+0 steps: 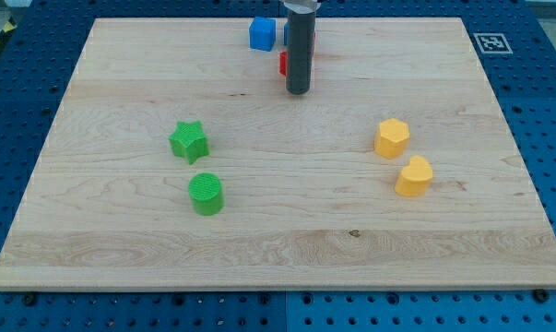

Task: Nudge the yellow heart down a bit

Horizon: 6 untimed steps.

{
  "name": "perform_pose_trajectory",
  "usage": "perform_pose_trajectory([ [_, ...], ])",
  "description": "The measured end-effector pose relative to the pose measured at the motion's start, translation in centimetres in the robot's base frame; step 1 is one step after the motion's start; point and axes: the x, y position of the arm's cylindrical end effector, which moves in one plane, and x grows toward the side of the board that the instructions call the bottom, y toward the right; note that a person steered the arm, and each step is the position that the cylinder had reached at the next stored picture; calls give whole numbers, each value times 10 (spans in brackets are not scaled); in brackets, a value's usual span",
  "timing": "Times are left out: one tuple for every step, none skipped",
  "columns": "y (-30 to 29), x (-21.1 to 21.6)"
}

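Note:
The yellow heart [413, 176] lies on the wooden board [121, 240] at the view's right, just below and right of a yellow hexagon block [391, 138]. My tip [298, 91] is near the view's top centre, well up and to the left of the yellow heart and apart from it. A red block [283, 63] is mostly hidden behind the rod.
A blue cube [262, 33] sits at the top edge, left of the rod; another blue block peeks out beside the rod. A green star [189, 141] and a green cylinder [206, 194] lie at the left centre. A marker tag [491, 42] is off the board's top right corner.

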Motion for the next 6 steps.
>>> perform_pose_trajectory([
  [-7, -38],
  [-9, -57],
  [-9, -55],
  [2, -9],
  [38, 51],
  [88, 123],
])
